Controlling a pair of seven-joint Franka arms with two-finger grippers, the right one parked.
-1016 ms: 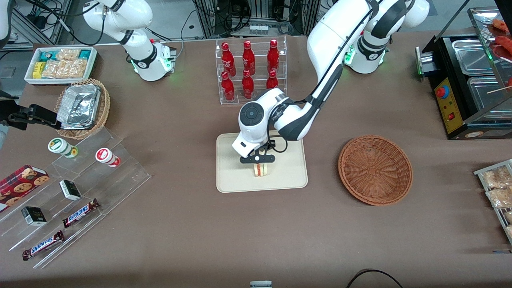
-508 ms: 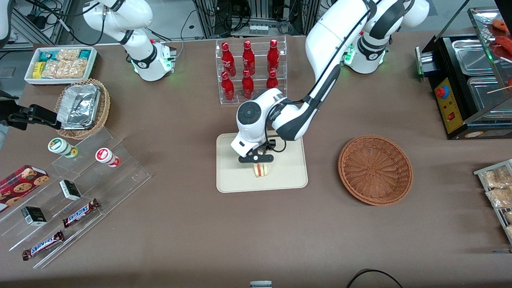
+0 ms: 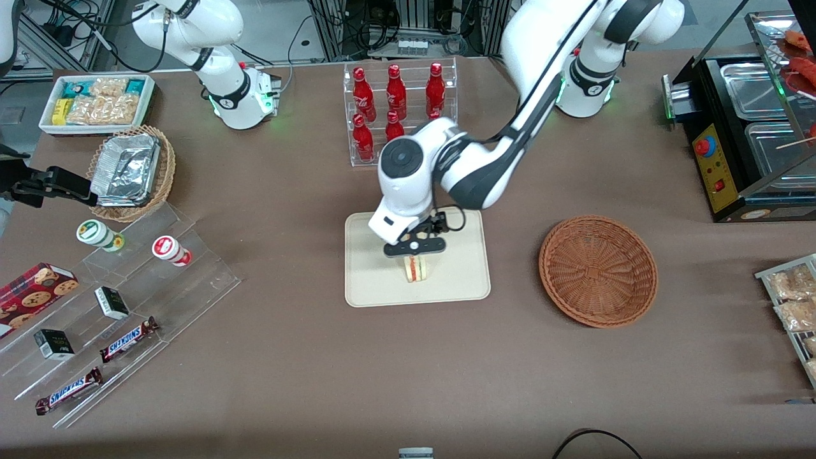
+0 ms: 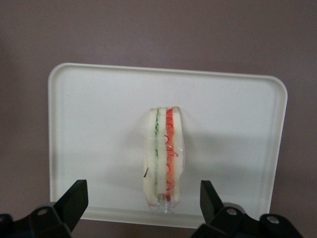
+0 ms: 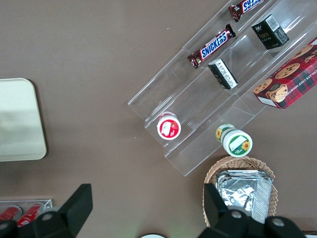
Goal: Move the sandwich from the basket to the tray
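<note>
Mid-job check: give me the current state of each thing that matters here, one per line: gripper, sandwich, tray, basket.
gripper: open, above the sandwich, fingers spread wide and clear of it.
sandwich: released, standing on edge on the tray, filling stripes facing up.
tray: flat on the table, holding only the sandwich.
basket: upright on the table, empty, toward the working arm's end of the table from the tray.

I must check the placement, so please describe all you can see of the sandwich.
The sandwich is a pale bread wedge with green and red filling stripes, seemingly wrapped in clear film. It stands on its edge on the tray, nothing else touching it. The gripper hangs above it, jaws open and clear of it. The basket holds nothing.
</note>
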